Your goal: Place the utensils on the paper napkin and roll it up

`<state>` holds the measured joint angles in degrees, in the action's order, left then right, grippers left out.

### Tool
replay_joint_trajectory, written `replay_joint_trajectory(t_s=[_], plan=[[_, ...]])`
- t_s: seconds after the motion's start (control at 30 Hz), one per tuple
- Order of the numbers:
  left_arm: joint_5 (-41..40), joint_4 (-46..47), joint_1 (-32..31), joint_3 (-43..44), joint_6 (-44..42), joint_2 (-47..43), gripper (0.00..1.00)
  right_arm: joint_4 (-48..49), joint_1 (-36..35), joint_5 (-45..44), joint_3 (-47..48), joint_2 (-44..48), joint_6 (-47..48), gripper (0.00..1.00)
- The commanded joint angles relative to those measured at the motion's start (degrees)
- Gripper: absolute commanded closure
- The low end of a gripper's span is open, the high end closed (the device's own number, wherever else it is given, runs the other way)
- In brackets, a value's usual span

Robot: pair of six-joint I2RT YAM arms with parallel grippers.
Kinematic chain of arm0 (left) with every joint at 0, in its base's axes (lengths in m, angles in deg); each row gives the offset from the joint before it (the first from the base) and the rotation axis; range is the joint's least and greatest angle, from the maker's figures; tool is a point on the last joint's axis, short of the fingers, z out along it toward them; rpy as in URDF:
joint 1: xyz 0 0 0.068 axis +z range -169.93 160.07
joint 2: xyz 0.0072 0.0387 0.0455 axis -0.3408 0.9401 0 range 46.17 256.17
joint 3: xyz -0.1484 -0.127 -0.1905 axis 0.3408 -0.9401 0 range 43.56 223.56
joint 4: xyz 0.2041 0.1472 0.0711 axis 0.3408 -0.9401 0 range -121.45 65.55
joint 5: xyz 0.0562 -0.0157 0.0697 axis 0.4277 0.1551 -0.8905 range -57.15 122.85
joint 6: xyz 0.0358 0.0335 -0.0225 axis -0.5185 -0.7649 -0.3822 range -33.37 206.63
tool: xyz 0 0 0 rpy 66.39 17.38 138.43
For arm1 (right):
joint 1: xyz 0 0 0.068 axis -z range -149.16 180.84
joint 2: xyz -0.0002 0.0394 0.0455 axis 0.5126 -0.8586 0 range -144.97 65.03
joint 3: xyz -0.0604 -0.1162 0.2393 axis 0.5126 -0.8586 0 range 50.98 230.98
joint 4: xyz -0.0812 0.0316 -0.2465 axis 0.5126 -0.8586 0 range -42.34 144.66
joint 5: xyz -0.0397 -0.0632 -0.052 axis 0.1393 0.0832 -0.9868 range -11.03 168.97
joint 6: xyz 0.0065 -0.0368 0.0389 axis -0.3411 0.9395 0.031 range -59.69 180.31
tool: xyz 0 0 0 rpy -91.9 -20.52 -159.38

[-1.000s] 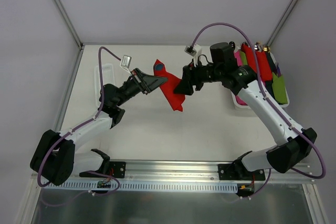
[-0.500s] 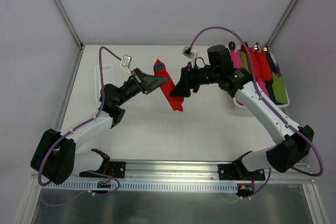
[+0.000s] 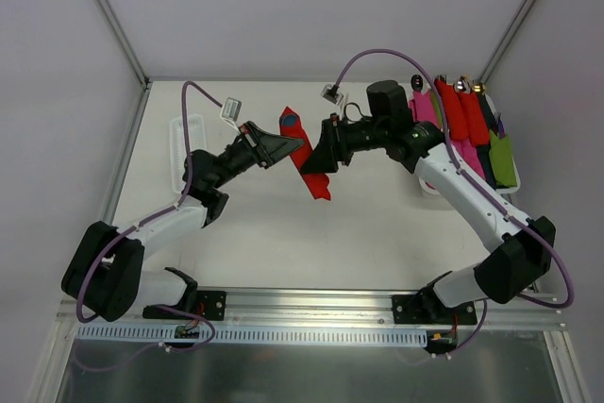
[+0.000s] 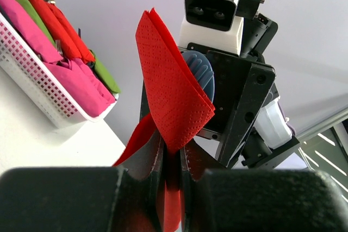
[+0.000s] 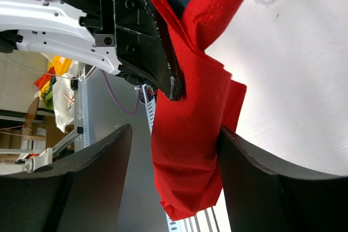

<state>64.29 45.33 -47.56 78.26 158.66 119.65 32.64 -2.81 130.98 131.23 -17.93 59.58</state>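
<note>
While I'm holding the red paper napkin (image 3: 319, 188) up off the table (image 3: 264, 233), roughly midway between my two arms, my left claw (image 3: 296, 146) is pinching it hard. The jaws are closed down to a sliver with the paper squeezed between them (my left wrist view is showing this best, with the folded layers fanning up out of the pinch). My right claw (image 3: 312, 165) is facing the left one from the other side, jaws standing wide. One finger is sitting on either side of the napkin's loose hanging end and neither is clamping it. The paper is maybe brushing one finger (image 5: 283, 177), but I honestly can't tell. Something blue and ribbed (image 4: 200, 74) is peeking out behind the napkin near its top, between the sheet and my right claw, and I can't tell what it is. Over at the far right of the table a white basket (image 3: 429, 186) is sitting well apart from all this. It's holding rolled bundles in pink (image 3: 427, 106), red (image 3: 462, 115) and green (image 3: 503, 159), with shiny utensil tips (image 3: 461, 85) poking out at the far end. A clear tray (image 3: 184, 134) is lying by the far left side.
</note>
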Motion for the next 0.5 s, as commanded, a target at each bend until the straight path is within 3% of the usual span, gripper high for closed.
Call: replay_joint_trajectory(t_s=[0.0,0.47], plan=[[2.13,9.67,0.48,2.74,1.97,0.88,1.00,4.79,-0.37,4.32,-1.14,-0.10,-3.31,0.35],[2.92,18.63,0.48,2.57,6.72,4.49,1.00,9.54,-0.01,8.72,-3.17,-1.77,-8.05,0.46]])
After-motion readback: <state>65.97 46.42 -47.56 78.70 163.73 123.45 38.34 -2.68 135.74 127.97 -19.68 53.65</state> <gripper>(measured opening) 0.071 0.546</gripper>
